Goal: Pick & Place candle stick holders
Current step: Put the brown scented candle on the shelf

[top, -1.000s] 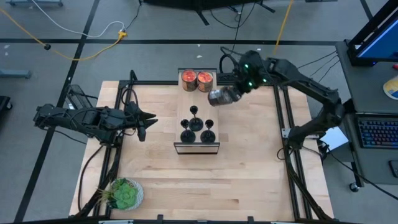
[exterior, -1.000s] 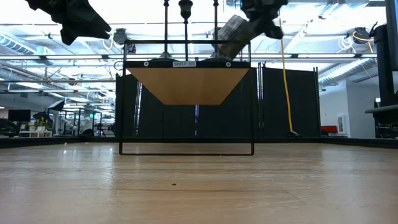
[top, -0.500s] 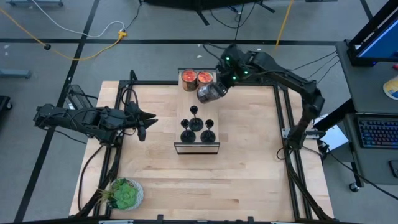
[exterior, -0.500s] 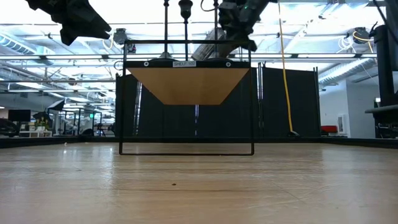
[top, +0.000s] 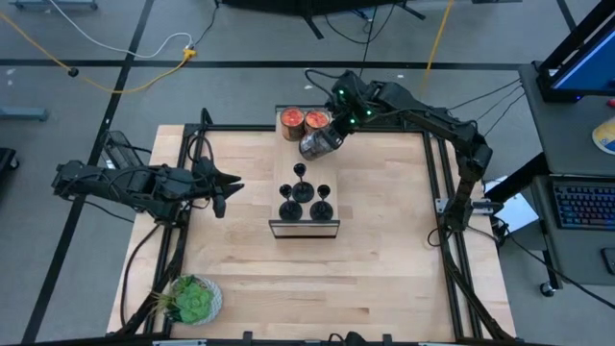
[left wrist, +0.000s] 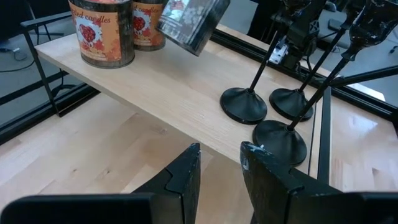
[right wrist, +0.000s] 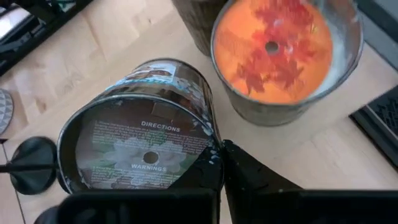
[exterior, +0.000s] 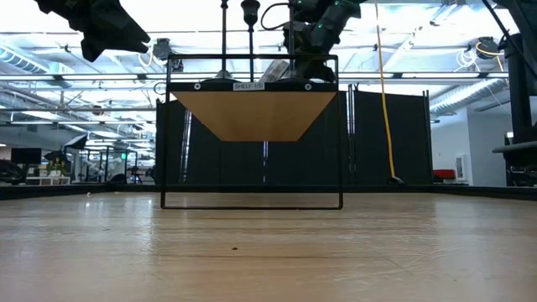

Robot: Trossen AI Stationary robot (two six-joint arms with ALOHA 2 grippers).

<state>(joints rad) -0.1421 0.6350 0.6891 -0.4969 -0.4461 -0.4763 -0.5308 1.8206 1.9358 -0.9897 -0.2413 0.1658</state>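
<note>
In the high view, the upright candle stick holders (top: 306, 200) are found just below the right gripper (top: 327, 140), pinched on a grey jar (top: 315, 145), nearer than the part-spread left gripper (top: 223, 193).

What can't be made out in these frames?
- Holders: cup tops cut off by the frame edge in the low view.
- Grey jar in the right gripper: whether it touches the shelf; the low view's shelf frame hides its base.
</note>
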